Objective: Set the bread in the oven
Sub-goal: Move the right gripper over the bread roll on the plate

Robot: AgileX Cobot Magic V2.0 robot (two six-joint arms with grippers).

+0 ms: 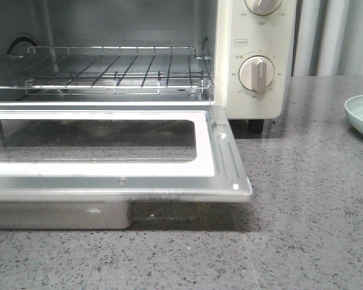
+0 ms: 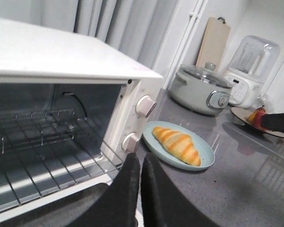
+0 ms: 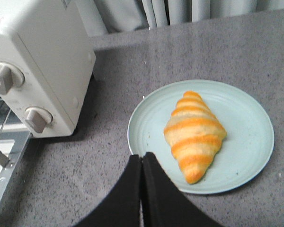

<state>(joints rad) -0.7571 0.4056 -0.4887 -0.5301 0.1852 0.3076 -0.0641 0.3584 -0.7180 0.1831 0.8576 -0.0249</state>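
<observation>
The bread [image 3: 195, 134], a cream roll with orange stripes, lies on a pale blue plate [image 3: 246, 118] to the right of the oven [image 3: 42, 61]; it also shows in the left wrist view [image 2: 176, 144]. The oven [image 1: 257, 54] stands open, its glass door [image 1: 109, 151] dropped flat and its wire rack [image 1: 115, 69] bare. My right gripper [image 3: 142, 157] is shut and empty above the plate's near rim, just beside the bread. My left gripper [image 2: 140, 157] is shut and empty, above the oven's door near the dials [image 2: 146, 106]. Neither gripper shows in the front view.
The plate's edge [image 1: 360, 115] shows at the far right of the front view. Behind it stand a rice cooker [image 2: 199, 87], a white blender [image 2: 248, 71], a wooden board [image 2: 213, 42] and a small dish of fruit [image 2: 255, 118]. Curtains hang behind the grey counter [image 1: 302, 181].
</observation>
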